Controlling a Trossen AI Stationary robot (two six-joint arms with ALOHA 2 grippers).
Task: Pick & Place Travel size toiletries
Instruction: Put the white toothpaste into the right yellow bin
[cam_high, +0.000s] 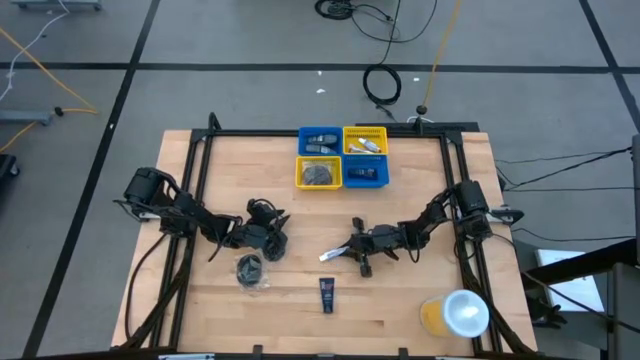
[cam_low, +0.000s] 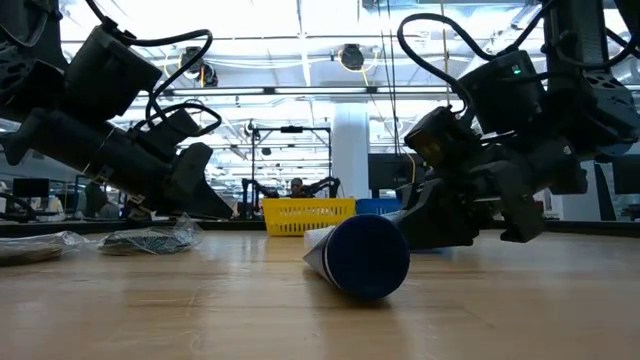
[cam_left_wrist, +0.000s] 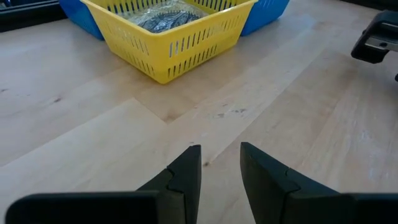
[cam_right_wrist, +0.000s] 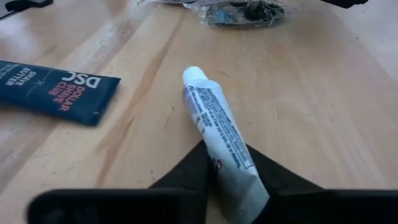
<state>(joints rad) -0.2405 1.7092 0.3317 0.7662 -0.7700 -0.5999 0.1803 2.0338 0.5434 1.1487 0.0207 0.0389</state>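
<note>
The right gripper (cam_right_wrist: 227, 186) is clamping the white mini tube (cam_right_wrist: 217, 127) by its crimped tail (long axis pointing straight ahead); left gripper (cam_left_wrist: 221, 168) is hovering narrowly open, empty.

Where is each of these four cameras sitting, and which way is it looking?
High view: overhead, straight down on the table, four bins and both arms.
Low view: at tabletop height, looking level past a dark blue tube; both arms show.
Left wrist view: behind the open left gripper, facing the yellow bin.
Right wrist view: behind the right gripper, shut on the white mini tube.
Shared: high and right wrist views both show that white tube.
</note>
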